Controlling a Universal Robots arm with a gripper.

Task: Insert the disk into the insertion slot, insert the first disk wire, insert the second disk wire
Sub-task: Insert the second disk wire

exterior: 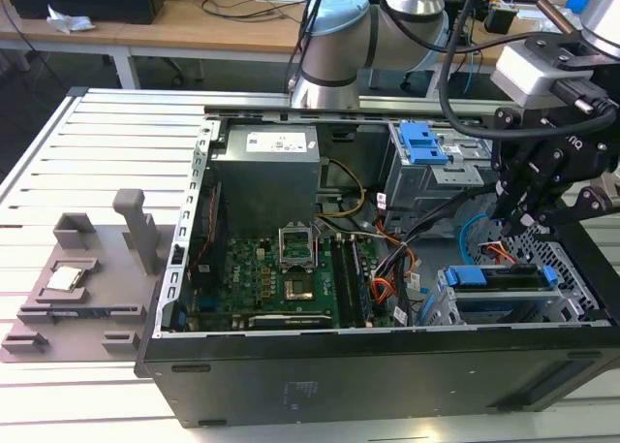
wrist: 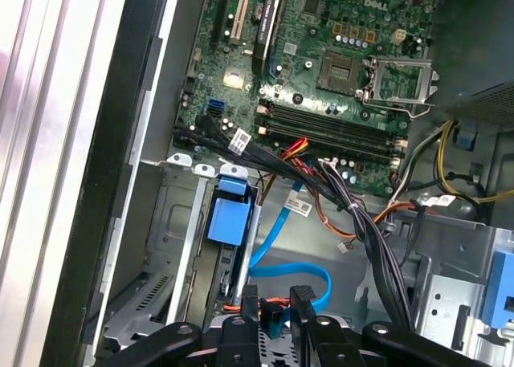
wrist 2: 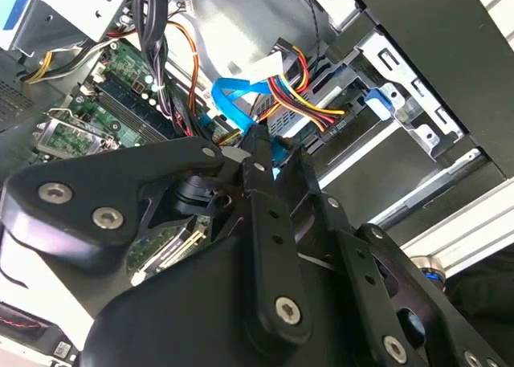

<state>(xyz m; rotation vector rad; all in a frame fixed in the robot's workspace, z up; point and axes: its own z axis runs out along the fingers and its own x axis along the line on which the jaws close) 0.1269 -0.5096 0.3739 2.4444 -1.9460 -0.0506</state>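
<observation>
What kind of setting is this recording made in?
Probably a robotics lab or test workshop: an opened computer case lies on a slatted aluminium table, a robot arm stands behind it, and wooden desks with cables line the back.

In the exterior view the arm (exterior: 387,16) is cut off by the upper edge, and the gripper (exterior: 518,210) blocks the wiring beneath it. The disk (exterior: 504,278) shows its blue carrier tabs and black body inside the insertion slot (exterior: 455,312). In the second wrist view the gripper's black linkage (wrist 2: 265,222) hides what its fingertips meet at the blue cable (wrist 2: 233,94). In the first wrist view the lower edge cuts the gripper's fingers (wrist: 249,299), and the power supply (wrist: 474,46) is cropped.
</observation>
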